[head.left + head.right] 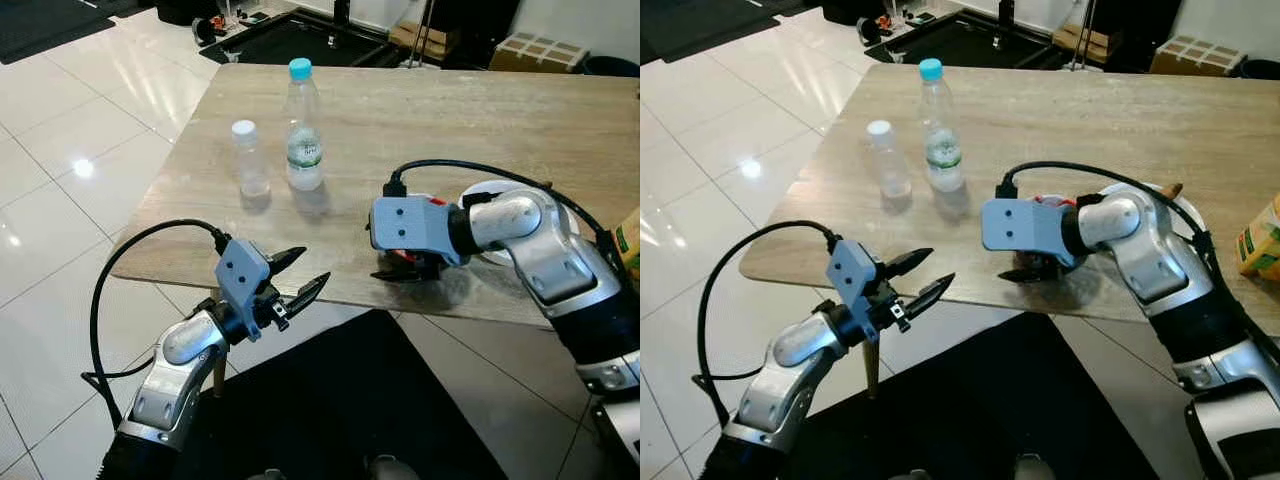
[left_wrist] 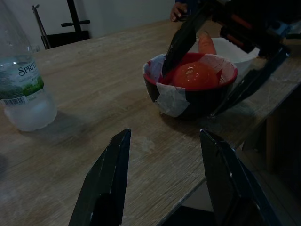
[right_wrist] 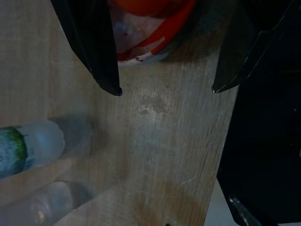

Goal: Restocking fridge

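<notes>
Near the table's (image 1: 520, 110) front edge, the right gripper (image 2: 207, 75) straddles a red bowl (image 2: 190, 96), fingers spread, gripping nothing. Off that edge, the left gripper (image 1: 300, 275) hovers open, empty.

two water bottles (image 1: 303, 130) (image 1: 248, 160), one red bowl (image 2: 193, 89), one juice carton (image 1: 1262, 240), one table (image 1: 520, 130)

Table (image 1: 480, 110) viewed from above by both head eyes, facing forward-down. Red bowl (image 2: 193, 89) seen close by both wrist cams, from different angles.
</notes>
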Robot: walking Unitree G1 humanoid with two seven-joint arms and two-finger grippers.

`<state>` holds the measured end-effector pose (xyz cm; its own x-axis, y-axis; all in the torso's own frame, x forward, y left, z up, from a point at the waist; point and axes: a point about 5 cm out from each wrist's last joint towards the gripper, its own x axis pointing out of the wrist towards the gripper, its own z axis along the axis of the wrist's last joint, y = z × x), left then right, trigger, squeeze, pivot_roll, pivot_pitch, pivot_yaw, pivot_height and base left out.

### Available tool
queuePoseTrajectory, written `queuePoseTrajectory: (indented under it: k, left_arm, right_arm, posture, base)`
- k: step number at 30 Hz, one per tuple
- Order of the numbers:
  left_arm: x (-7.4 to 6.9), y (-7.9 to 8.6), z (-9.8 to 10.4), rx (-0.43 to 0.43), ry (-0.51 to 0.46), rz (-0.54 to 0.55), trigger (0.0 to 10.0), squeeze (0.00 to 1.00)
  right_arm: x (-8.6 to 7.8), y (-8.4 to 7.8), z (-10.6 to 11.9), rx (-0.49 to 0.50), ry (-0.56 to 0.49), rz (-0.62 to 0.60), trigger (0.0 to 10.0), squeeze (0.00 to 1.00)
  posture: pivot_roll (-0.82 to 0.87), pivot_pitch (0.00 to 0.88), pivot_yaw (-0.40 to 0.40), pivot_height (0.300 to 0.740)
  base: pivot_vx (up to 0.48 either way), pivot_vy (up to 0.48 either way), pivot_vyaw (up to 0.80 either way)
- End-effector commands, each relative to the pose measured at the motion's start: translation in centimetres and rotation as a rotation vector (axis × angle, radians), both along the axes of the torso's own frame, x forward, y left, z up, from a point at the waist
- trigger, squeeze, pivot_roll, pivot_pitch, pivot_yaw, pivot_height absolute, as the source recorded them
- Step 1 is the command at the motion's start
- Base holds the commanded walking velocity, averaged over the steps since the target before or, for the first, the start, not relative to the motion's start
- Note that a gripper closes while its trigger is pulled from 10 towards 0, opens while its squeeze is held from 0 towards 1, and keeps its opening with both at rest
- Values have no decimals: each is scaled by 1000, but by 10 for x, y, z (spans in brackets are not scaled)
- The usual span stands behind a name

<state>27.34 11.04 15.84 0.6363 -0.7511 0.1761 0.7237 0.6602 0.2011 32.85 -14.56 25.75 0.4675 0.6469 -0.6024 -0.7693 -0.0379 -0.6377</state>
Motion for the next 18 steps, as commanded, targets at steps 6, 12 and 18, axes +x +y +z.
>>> queuePoseTrajectory:
  k: [6, 12, 18]
  left_arm:
    - [-5, 3, -6, 26, 21, -1, 10000, 0]
    - [-5, 3, -7, 32, 27, -6, 10000, 0]
    - [-5, 2, -8, 38, 31, -12, 10000, 0]
  right_arm:
    - [0, -16, -6, -87, 52, -31, 10000, 0]
    - [-2, -27, -15, -122, 98, -57, 10000, 0]
    - [-2, -31, -27, -166, 124, -72, 10000, 0]
  posture:
    - [-150, 145, 50, 740]
    - [-152, 146, 56, 740]
    - [-150, 149, 60, 740]
  base:
    - [0, 0, 0]
    - [0, 0, 0]
    - [0, 0, 0]
